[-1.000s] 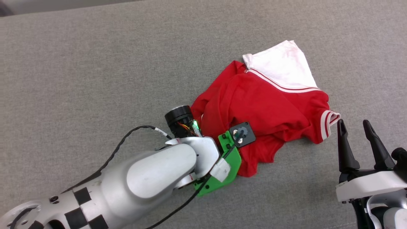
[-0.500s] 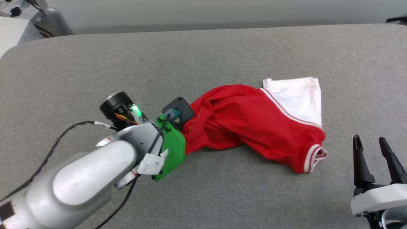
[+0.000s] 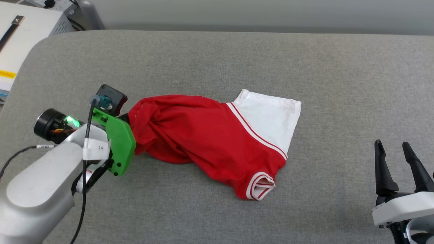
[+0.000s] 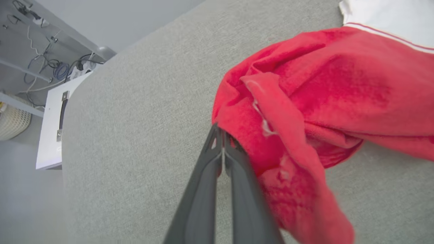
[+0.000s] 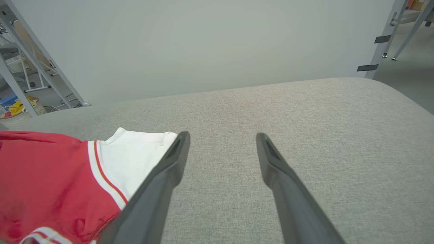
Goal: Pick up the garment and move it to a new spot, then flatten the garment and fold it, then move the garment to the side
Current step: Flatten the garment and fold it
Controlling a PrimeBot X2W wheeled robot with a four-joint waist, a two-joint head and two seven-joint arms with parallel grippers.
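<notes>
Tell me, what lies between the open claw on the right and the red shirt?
Nothing but bare grey padding lies between the right claw and the garment; the head view shows that stretch plainly.

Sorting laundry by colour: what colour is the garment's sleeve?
The sleeve is red, with red-white striped trim; head view shows it best.

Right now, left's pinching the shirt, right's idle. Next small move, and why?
Probably lower the left gripper and let go. It is shut on a red fold of the garment, which lies bunched on the grey surface near its left edge: little room left that way. The right gripper is open, clear of the cloth, free to help flatten.
</notes>
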